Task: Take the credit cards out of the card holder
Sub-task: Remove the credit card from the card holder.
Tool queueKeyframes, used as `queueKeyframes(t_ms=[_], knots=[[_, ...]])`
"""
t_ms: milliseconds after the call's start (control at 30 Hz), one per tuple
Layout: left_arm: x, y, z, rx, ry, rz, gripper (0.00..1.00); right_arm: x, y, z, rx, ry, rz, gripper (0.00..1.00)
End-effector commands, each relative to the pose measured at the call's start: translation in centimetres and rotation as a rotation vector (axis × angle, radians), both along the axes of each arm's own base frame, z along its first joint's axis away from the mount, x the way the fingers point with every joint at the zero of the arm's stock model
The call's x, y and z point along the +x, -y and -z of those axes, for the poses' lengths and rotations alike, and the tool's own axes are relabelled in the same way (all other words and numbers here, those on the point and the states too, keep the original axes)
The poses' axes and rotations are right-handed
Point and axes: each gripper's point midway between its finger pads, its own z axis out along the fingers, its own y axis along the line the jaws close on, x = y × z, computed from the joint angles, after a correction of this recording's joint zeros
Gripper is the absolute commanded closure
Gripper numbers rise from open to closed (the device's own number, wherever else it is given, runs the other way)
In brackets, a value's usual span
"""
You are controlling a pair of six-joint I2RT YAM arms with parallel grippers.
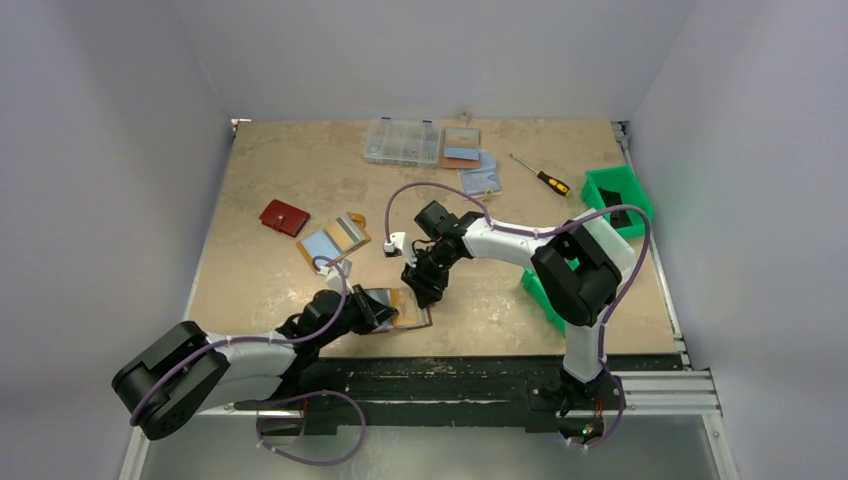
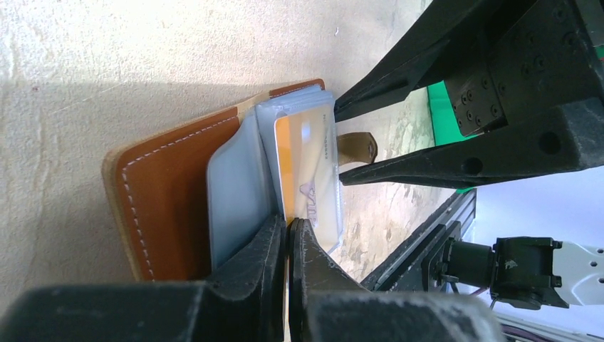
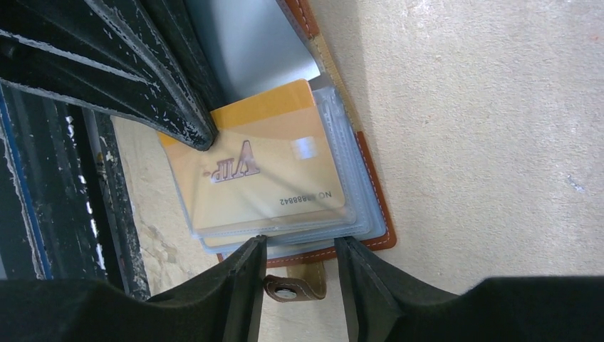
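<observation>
The left arm (image 1: 250,352) reaches in low from the near left corner of the surface (image 1: 300,170). Beyond it, well apart from the work, lie a dark red wallet (image 1: 284,217) and, just right of that, another holder (image 1: 333,240) showing a blue card.

The left jaws are pressed almost together on the edge of the clear sleeves of the card holder (image 2: 167,203), pinching a sleeve there; which leaf they pinch cannot be told. The brown leather card holder lies open and flat on the surface near the front edge, between the tips of the two arms. A gold credit card (image 3: 263,171) marked VIP sits inside the top clear sleeve, and a silvery-grey leaf (image 3: 249,43) stands lifted beside it.

The right arm (image 1: 510,243) bends down to the holder's tab edge. The right jaws are spread, one finger on each side of the snap tab (image 3: 293,283), gripping nothing.

Farther right lie a screwdriver (image 1: 541,176) and a green bin (image 1: 618,195).
</observation>
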Motion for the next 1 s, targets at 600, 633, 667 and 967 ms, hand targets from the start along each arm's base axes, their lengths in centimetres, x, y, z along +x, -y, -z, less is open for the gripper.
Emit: queueKeyframes(t_ms=[600,633,667,967], knots=[[-3.0,-2.9,4.4,0.142,-0.095,0.035,0.93,1.0,2.2,3.3,-0.148,0.058,0.03,0.66],[-3.0,-3.0,4.4,0.145,-0.099,0.032,0.91,1.0,2.2,3.3,-0.147,0.061,0.029,0.66],[-3.0,-3.1,4.5,0.148,-0.101,0.03,0.9,1.0,2.2,3.3,-0.148,0.063,0.03,0.66],[-3.1,-3.5,4.7,0.151,-0.104,0.022,0.86,1.1,2.3,3.4,-0.156,0.064,0.034,0.66]])
